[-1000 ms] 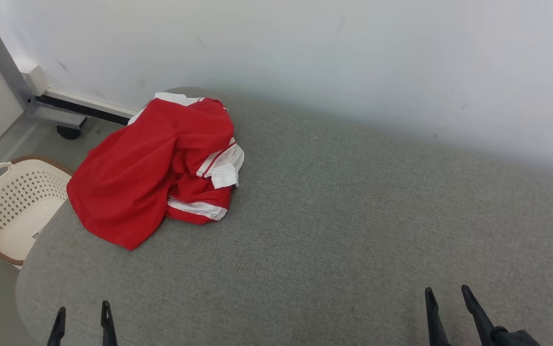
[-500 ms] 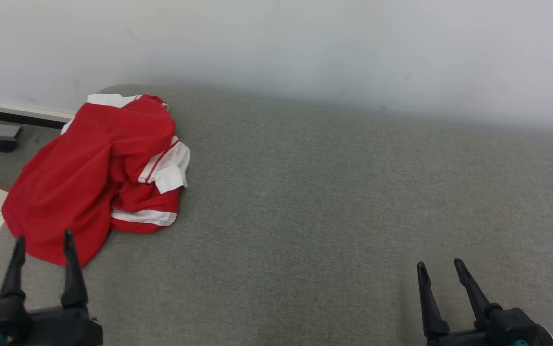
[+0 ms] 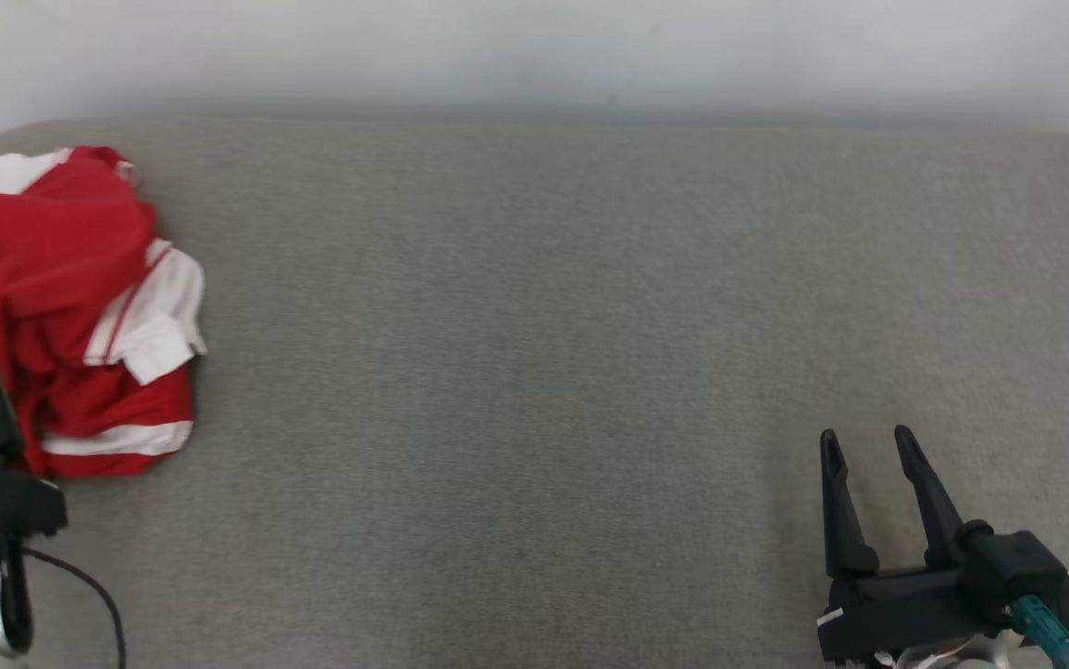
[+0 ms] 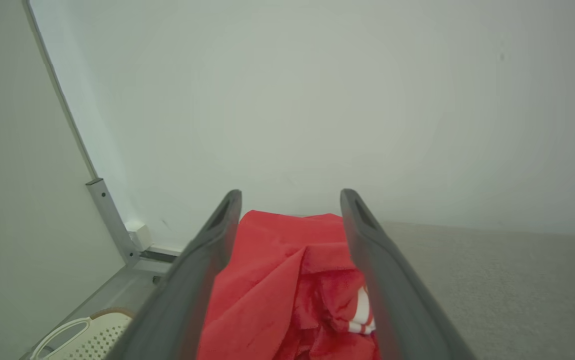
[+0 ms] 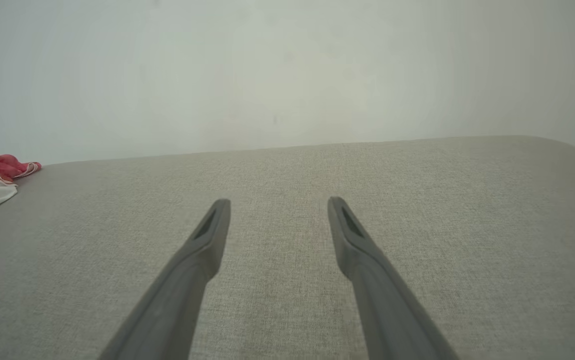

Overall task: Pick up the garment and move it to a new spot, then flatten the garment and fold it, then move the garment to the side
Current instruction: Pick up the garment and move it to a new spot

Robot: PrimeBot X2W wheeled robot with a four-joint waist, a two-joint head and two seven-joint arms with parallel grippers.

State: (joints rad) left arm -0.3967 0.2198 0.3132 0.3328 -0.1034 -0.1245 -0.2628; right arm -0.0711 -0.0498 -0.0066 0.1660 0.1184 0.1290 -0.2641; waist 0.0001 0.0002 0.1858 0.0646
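Crumpled red-and-white cloth garment (image 3: 60,242) lies on grey fabric bench (image 3: 544,372), left end. Our left fingers (image 4: 202,260) hang spread over it, right fingers (image 3: 841,520) spread well away. We should sink onto a thick fold before closing.

right gripper (image 3: 864,433): black, tapered fingers (image 3: 930,502), teal cable (image 3: 1041,627) | left gripper (image 4: 291,192): black wire (image 3: 93,585)

We see the crumpled red fabric garment with white stripes (image 3: 60,232) heaped at the far left end of our grey cloth-covered bench (image 3: 544,372).
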